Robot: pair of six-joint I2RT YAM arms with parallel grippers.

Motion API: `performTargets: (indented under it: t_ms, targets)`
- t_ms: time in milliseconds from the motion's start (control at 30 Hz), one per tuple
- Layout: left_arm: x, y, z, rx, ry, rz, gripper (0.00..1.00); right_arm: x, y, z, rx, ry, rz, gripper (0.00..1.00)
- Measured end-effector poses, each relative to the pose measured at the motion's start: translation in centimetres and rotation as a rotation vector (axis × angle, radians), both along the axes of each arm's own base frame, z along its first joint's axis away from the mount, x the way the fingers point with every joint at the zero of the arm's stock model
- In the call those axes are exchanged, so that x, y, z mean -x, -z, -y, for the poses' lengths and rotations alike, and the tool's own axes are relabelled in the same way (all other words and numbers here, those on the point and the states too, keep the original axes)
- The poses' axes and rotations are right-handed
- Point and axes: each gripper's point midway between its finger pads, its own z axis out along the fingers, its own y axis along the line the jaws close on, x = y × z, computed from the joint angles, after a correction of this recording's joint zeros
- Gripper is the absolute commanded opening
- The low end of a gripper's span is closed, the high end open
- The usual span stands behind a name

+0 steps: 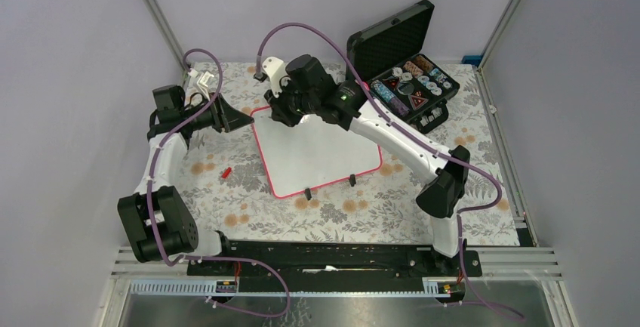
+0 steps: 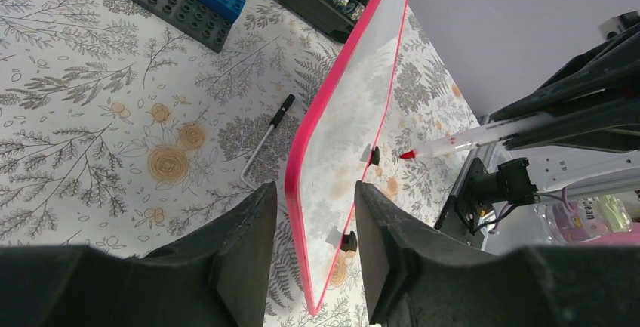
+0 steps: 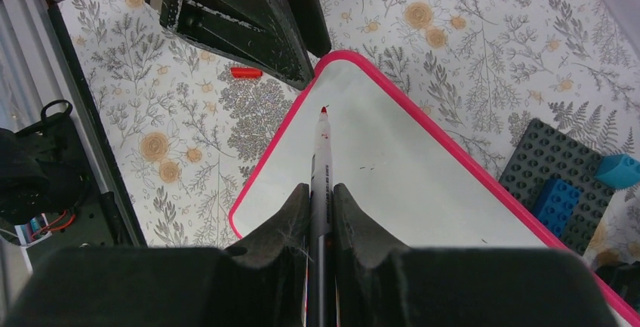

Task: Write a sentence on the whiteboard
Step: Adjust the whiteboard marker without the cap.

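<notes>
The whiteboard [image 1: 317, 153] stands tilted mid-table, with a pink frame and two black feet at its near edge. Its surface [image 3: 392, 176] is blank except for a few tiny specks; no sentence shows. My right gripper [image 3: 322, 189] is shut on a white marker [image 3: 323, 153], whose red tip points at the board's far left corner. I cannot tell if the tip touches. In the top view the right gripper [image 1: 287, 108] hangs over that corner. My left gripper [image 1: 243, 121] is open and empty at the board's left edge [image 2: 302, 214], which shows between its fingers [image 2: 241, 251]. The marker also shows in the left wrist view [image 2: 468, 140].
A red marker cap [image 1: 226, 171] lies on the floral cloth left of the board. A metal support leg shows behind the board. A dark grey brick plate with blue bricks [image 3: 558, 168] sits behind it. An open black case [image 1: 407, 70] stands at the back right.
</notes>
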Motion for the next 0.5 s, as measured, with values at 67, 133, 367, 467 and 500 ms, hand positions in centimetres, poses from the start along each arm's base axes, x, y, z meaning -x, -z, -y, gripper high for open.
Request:
performTargets:
  t_ms: [67, 133, 367, 467, 500]
  targets:
    - [-0.1, -0.1, 0.1, 0.007, 0.005, 0.015, 0.42, 0.0, 0.4, -0.1, 0.005, 0.000, -0.011, 0.00]
    - [-0.1, 0.0, 0.1, 0.015, 0.008, 0.013, 0.40, 0.1, 0.7, -0.1, 0.008, 0.000, -0.016, 0.00]
    - [0.0, 0.2, 0.2, 0.028, 0.010, 0.012, 0.38, 0.2, 2.4, 0.0, 0.032, -0.001, -0.043, 0.00]
    - [-0.1, 0.3, 0.4, 0.033, 0.011, 0.010, 0.38, 0.3, 2.4, -0.1, 0.030, -0.004, -0.045, 0.00]
    - [-0.1, 0.3, 0.5, 0.034, 0.013, 0.012, 0.38, 0.3, 2.4, -0.1, 0.028, -0.004, -0.044, 0.00]
